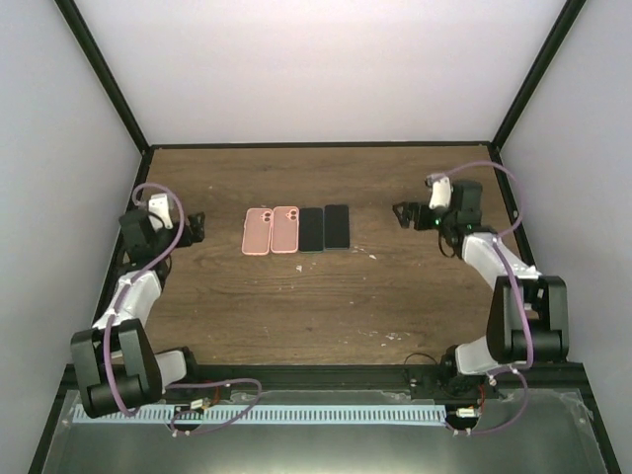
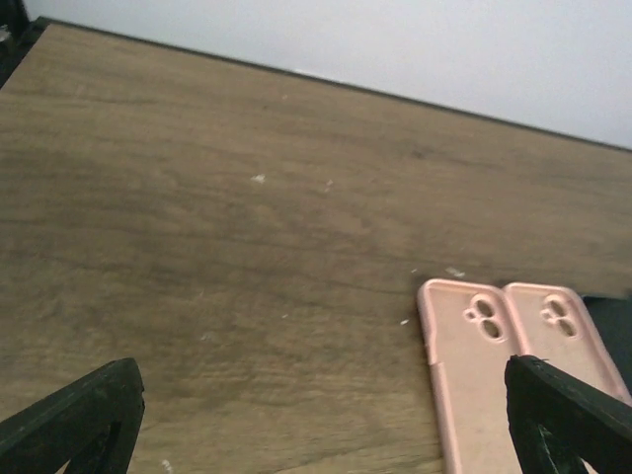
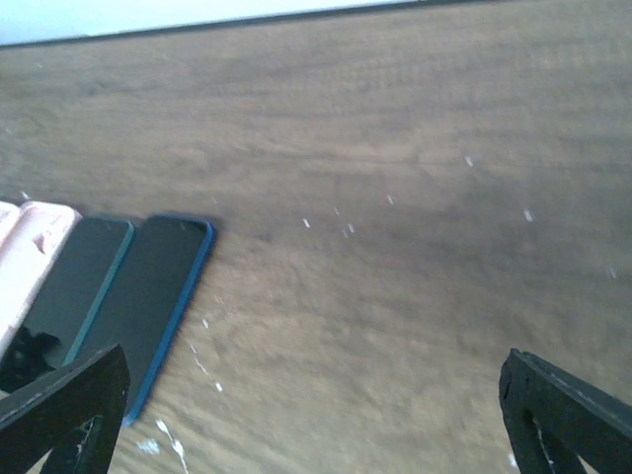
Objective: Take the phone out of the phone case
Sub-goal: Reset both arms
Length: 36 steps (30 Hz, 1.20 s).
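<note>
Phone row point(image 1: 286, 229) midway between jaws

On table point(image 1: 296, 306), row left to right: first case point(image 1: 257, 231), second case point(image 1: 285, 229), first phone point(image 1: 311, 229), second phone point(image 1: 337, 226).

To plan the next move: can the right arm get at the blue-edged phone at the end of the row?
Probably yes. The right arm's open fingers face the phone, and only bare table lies between them.

Two pink cases point(image 1: 271, 230) lie beside two dark phones point(image 1: 325, 228).
</note>
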Available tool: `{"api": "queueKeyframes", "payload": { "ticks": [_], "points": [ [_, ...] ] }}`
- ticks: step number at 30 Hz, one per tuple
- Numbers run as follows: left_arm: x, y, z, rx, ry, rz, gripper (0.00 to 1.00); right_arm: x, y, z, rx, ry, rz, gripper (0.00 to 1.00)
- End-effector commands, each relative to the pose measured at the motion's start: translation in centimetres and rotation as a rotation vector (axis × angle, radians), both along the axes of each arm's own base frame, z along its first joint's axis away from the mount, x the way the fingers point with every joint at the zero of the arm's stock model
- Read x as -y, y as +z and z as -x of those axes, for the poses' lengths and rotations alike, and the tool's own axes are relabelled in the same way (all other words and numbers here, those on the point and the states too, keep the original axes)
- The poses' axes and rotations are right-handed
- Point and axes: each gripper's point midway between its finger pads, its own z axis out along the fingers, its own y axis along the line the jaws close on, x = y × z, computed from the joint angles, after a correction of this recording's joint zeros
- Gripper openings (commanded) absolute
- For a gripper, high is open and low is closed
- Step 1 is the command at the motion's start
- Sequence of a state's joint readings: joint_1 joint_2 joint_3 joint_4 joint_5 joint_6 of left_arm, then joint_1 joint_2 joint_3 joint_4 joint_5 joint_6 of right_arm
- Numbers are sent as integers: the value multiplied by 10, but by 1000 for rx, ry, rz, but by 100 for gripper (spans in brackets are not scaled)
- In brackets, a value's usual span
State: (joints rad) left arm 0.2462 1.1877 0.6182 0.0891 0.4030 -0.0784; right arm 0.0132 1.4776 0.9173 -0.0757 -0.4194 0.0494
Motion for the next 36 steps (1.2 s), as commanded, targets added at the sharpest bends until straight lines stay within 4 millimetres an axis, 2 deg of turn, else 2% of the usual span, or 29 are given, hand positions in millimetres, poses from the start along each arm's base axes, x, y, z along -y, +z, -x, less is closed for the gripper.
{"api": "queueKeyframes", "payload": {
  "ticks": [1, 3, 8, 15, 22, 25, 28, 33, 36],
  "points": [
    [-13, -1, -12, 110, 65, -90, 100, 19, 24, 4, 261, -33, 55, 100],
    [-11, -8, -15, 138, 88, -117, 100, 26, 12, 13, 306, -58, 96, 100],
    [1, -21, -12, 227, 126, -206, 100, 36, 3, 19, 398, -106, 151, 100],
    [7, -15, -11, 334, 127, -192, 100, 42, -2, 29, 536, -141, 190, 100],
    [15, -20, -2, 464, 124, -195, 100, 32, -4, 42, 614, -90, 173, 100],
    [16, -28, -3, 411, 114, -205, 100, 32, -2, 45, 632, -78, 166, 100],
    [12, -28, -6, 408, 142, -208, 100, 32, -3, 64, 700, -76, 154, 100],
    [19, -31, -20, 370, 97, -211, 100, 33, -5, 59, 681, -73, 151, 100],
    [30, -36, -24, 345, 47, -235, 100, 34, -7, 57, 671, -69, 143, 100]
  ]
}}
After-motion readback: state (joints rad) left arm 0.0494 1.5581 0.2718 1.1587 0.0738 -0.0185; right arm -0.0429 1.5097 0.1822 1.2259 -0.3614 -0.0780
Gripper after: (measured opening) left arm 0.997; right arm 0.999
